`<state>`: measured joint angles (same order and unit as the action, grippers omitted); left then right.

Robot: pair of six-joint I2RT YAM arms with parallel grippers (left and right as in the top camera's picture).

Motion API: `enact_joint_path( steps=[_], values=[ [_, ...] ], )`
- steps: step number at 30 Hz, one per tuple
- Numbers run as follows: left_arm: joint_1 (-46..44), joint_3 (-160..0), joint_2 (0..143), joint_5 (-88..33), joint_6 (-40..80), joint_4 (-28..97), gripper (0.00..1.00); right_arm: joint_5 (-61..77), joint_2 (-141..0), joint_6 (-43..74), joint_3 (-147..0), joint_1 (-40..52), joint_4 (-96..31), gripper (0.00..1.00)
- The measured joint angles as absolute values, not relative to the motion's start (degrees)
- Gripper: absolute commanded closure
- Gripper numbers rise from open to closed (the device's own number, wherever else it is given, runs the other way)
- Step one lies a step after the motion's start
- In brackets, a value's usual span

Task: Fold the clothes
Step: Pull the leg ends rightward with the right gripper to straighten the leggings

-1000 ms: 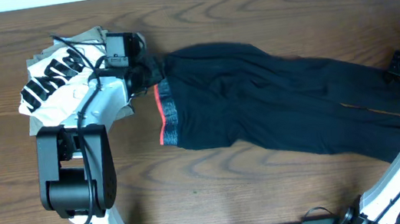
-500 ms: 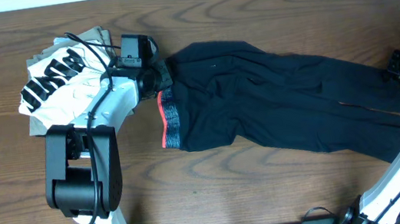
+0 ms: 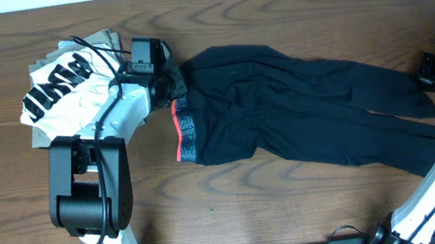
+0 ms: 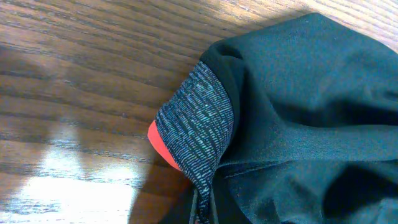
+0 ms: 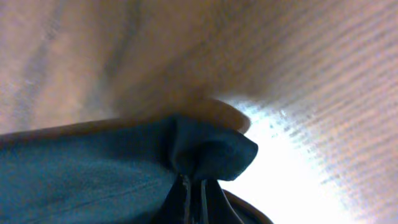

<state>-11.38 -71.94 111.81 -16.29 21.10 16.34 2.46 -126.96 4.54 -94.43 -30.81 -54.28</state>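
My left gripper (image 3: 171, 84) is closed on the leggings' (image 3: 300, 111) waistband (image 4: 198, 121) corner; my right gripper (image 3: 431, 79) pinches a leg cuff (image 5: 211, 152).

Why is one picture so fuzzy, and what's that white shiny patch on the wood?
Right wrist view: the table is blurry, and glare whitens the wood right of the pants. Left wrist view: the grey waistband is sharp, with pale glare at lower left. Overhead view: evenly lit and sharp.

Wooden table (image 3: 297, 213) bears black leggings (image 3: 299, 103) and a folded garment stack (image 3: 62, 92).
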Motion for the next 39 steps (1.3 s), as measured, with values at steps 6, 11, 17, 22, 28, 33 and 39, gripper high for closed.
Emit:
enact_joint_path(
  steps=[6,11,17,22,28,33,39],
  values=[
    [-11.38,-71.94,111.81,-16.27,20.75,16.36,0.94,3.99,-126.89,5.54,-101.75,-30.92,-53.91,0.99],
    [-11.38,-71.94,111.81,-16.29,20.51,16.40,0.94,2.63,-124.97,8.14,-111.24,-31.31,-54.15,0.99],
    [-11.53,-71.94,111.81,-16.32,19.20,16.43,0.94,1.23,-122.72,9.89,-113.60,-34.06,-56.58,0.99],
    [-11.68,-71.94,111.81,-16.36,19.00,16.38,0.94,-0.67,-122.76,10.31,-113.60,-35.90,-56.58,0.99],
    [-11.79,-71.94,111.81,-16.53,18.74,16.32,0.94,-1.02,-122.76,10.48,-113.62,-36.32,-54.61,0.99],
    [-11.79,-71.92,111.81,-16.56,17.93,13.52,0.93,-0.36,-122.76,11.60,-113.62,-36.29,-53.32,0.97],
    [-11.79,-71.96,111.81,-16.25,17.23,-0.43,0.76,0.19,-122.76,15.57,-113.62,-35.66,-47.57,0.70]
  ],
)
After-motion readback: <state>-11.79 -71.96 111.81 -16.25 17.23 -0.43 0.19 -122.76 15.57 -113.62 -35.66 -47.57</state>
